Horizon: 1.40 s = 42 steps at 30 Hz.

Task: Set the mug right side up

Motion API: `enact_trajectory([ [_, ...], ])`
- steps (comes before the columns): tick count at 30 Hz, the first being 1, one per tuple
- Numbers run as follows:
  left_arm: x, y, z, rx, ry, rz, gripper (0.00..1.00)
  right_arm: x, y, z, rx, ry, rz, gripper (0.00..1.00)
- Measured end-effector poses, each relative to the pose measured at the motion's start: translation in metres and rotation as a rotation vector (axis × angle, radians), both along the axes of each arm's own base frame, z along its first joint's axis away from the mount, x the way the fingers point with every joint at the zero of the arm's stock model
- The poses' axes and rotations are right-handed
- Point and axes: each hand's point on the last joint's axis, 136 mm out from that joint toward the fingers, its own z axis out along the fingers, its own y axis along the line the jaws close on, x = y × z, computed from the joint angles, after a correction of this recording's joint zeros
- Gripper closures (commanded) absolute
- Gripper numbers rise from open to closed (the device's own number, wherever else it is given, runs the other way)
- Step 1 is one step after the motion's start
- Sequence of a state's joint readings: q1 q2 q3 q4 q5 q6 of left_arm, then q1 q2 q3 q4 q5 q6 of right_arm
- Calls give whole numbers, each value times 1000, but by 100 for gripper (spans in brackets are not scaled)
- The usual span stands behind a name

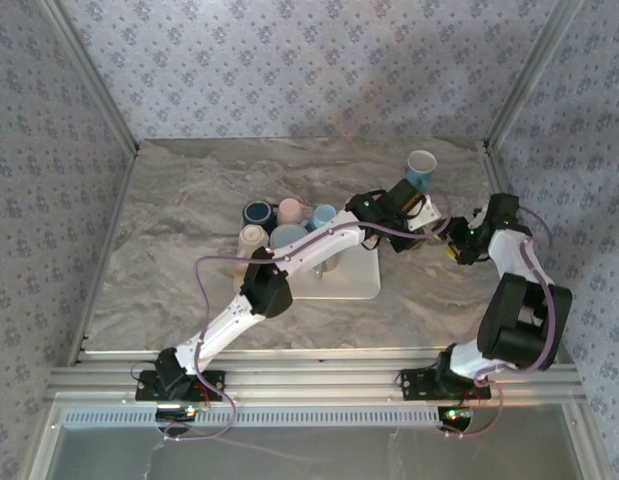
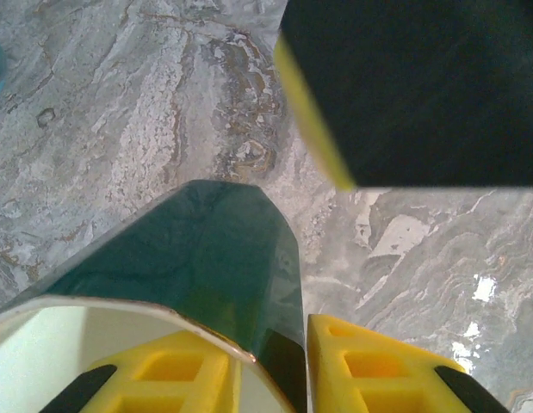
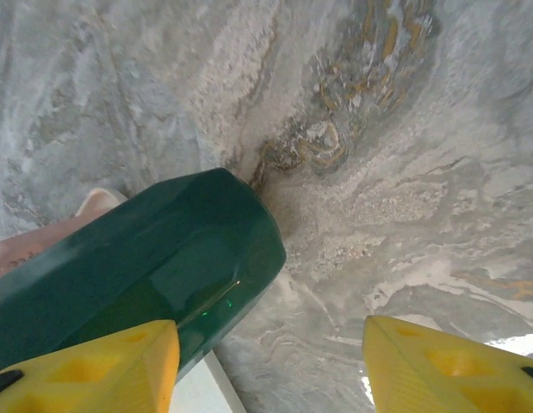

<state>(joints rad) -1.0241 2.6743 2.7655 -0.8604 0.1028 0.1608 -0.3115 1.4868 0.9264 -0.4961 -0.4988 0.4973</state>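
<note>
The dark green mug, pale inside, hangs tilted over the marbled table, its rim toward the left wrist camera and its base pointing down at the stone. The left gripper straddles the rim wall, one yellow finger inside the mug and one outside, set narrowly; whether they press the wall cannot be told. The right gripper stands wide open, one finger just beside the mug's flank, the other well apart.
</note>
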Motion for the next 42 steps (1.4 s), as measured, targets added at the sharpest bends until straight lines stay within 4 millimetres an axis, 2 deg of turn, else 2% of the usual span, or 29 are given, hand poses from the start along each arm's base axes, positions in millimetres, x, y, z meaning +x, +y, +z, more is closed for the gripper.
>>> enact_trajectory([
  [3,2,-1,2,-7,-10,0,65,4,6,-17,17,40,36,42],
  [6,5,-4,5,-21,-26,5,57,6,9,-26,22,62,56,43],
  [10,8,-9,10,-49,-43,10,45,13,7,-27,18,58,64,42],
  [18,15,-17,22,-109,-60,28,34,25,4,-24,14,38,66,42],
  [26,31,-15,28,-179,-14,65,26,28,4,-22,15,27,67,39],
  [31,37,-17,23,-215,35,68,25,33,2,-25,16,31,66,38],
  [42,31,-24,16,-248,98,59,25,32,1,-28,16,42,61,37],
])
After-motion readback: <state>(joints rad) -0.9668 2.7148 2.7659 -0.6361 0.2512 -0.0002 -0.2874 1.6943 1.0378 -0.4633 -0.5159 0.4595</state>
